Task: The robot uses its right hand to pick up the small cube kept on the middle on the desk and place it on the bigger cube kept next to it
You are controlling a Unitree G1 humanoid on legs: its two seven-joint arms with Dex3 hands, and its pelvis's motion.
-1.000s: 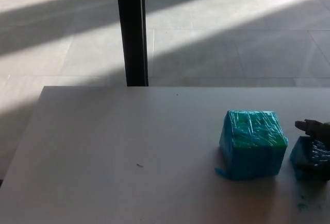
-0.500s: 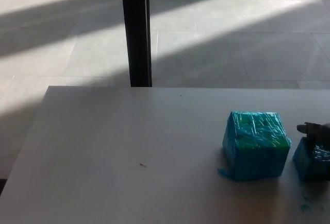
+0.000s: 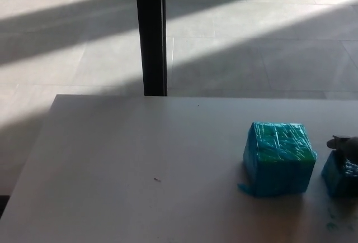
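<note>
Head view, single camera: the whole picture has slid a little toward the right and down against the two earlier frames (pillar, desk edge and both cubes all move together), so you should log this as camera motion, not object motion. Bigger cube (image 3: 278, 158), wrapped in wrinkled blue-green film, sits on the desk (image 3: 140, 159) toward its right edge, resting flat, with a small tab of film sticking out at its lower left corner. Small cube (image 3: 339, 176) stands just beside it on the right, apart by a narrow gap, and is cut by the picture's right border, so only its left part shows. Right hand (image 3: 345, 142) shows as one dark fingertip over the small cube's top, at the border; a second ago more of it was in frame, lying across the cube's top and front. You cannot tell from this sliver whether it is clenched on the cube, resting on it, or released. Left hand is not in view. Judgement: pick-up stage not confirmed; small cube looks to be on the desk, nothing yet stacked on the bigger cube. Hard to read: dim shade over the right side, faint blue flecks on the desk below the small cube, a tiny speck near desk centre. Dark pillar (image 3: 151, 33) stands behind the far edge.
</note>
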